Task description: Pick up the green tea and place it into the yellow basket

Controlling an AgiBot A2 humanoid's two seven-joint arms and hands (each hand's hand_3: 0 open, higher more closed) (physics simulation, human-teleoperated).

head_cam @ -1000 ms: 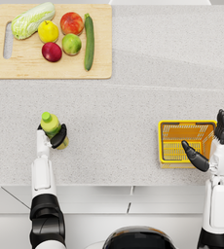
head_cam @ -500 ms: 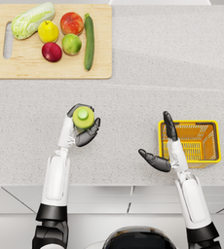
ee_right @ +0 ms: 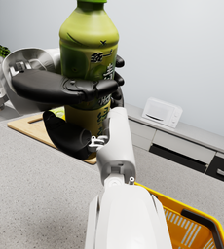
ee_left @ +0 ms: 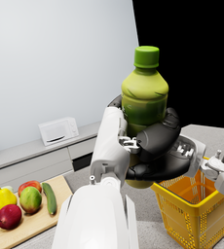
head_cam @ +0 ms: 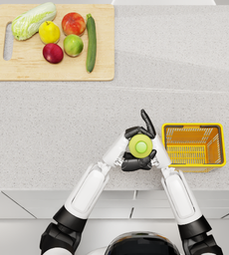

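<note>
The green tea, a green bottle with a green cap, stands upright in the air just left of the yellow basket. My left hand grips it, fingers wrapped across its middle. My right hand lies against the bottle's basket side with a finger stretched out straight; its dark thumb side sits by the bottle's lower part. The bottle is well above the counter. The basket is empty and stands near the counter's front edge.
A wooden cutting board lies at the far left with a cabbage, several fruits and a cucumber. The counter's front edge runs below the hands. A white microwave stands on a distant counter.
My left hand has carried the bottle to the right, up to the basket's left side. My right hand has moved left from the basket and now touches the bottle.
</note>
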